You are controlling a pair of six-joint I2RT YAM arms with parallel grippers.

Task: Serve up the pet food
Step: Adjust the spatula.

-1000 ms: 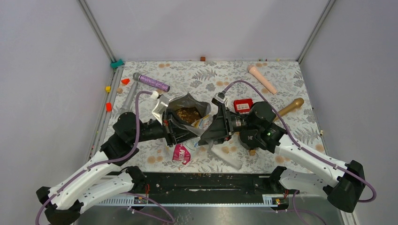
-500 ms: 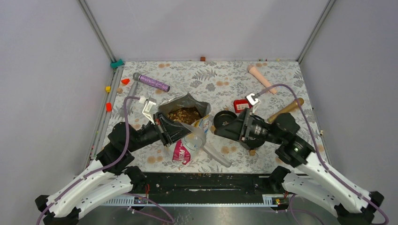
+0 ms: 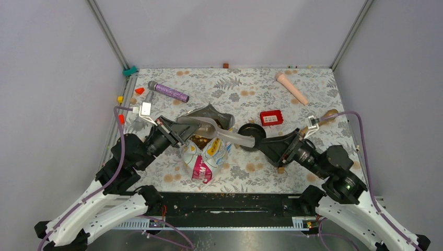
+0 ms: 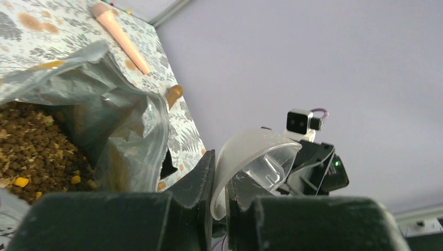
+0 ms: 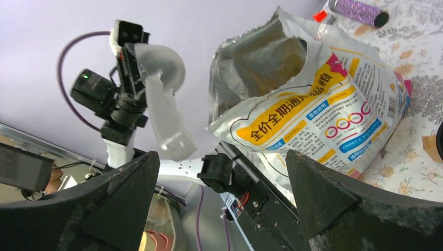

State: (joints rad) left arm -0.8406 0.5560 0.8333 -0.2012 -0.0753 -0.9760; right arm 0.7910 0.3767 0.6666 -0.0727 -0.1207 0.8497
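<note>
At centre, you have one bag [image 3: 206, 157] of pet food [image 4: 31, 146], one scoop [image 3: 224, 133], one bowl [image 3: 243, 130]. Bag lies near-to-far, mouth far. Left gripper [image 4: 219, 172] pinches scoop; right gripper [image 5: 222, 159] spread wide.

The pet food [image 4: 31, 151] is small dry kibble, mostly dark brown, with some tan pieces and a few yellow-orange bits. It lies loose in a heap inside an open bag [image 5: 318, 120], well below the rim. The bag is yellow, white and pink outside and silver inside. It sits near the middle of the floral worktop [image 3: 313, 78], its pink end toward the near edge and its gaping mouth toward the far side.
</note>
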